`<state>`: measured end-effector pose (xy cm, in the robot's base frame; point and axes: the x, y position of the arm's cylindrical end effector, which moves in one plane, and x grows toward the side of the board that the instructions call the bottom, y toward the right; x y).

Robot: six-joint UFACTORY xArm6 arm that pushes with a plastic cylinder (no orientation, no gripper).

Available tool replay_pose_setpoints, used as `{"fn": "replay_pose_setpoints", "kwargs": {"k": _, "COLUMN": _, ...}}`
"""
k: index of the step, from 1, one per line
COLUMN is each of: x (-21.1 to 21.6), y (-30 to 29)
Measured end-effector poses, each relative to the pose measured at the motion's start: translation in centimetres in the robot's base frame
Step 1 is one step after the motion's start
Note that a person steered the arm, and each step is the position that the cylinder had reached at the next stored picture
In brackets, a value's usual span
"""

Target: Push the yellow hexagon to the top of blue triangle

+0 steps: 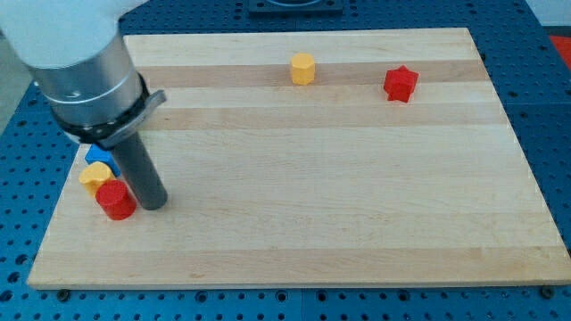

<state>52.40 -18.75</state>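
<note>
The desk (339, 196) is a pale wooden board with light and darker strips running from the view's left to the view's right. Around it lies a blue base (549, 116) with rows of small holes. A red star-shaped block (401, 84) sits near the desk's top right corner, well apart from everything else. A red cylinder (115, 200) stands close to the left edge, toward the bottom left corner. Touching its upper left side is a small yellow block (93, 175), whose shape I cannot make out.
</note>
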Motion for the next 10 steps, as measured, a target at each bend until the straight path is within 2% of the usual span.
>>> {"fn": "replay_pose_setpoints", "kwargs": {"k": 2, "x": 0.0, "y": -3.6}}
{"fn": "replay_pose_setpoints", "kwargs": {"k": 3, "x": -0.1, "y": 0.9}}
{"fn": "replay_pose_setpoints", "kwargs": {"k": 4, "x": -3.6, "y": 9.1}}
{"fn": "replay_pose_setpoints", "kwargs": {"k": 5, "x": -10.3, "y": 15.8}}
{"fn": "replay_pose_setpoints", "kwargs": {"k": 6, "x": -16.8, "y": 20.7}}
{"fn": "replay_pose_setpoints", "kwargs": {"k": 8, "x": -24.8, "y": 29.7}}
{"fn": "replay_pose_setpoints", "kwargs": {"k": 9, "x": -26.1, "y": 28.7}}
{"fn": "replay_pose_setpoints", "kwargs": {"k": 10, "x": -26.0, "y": 25.3}}
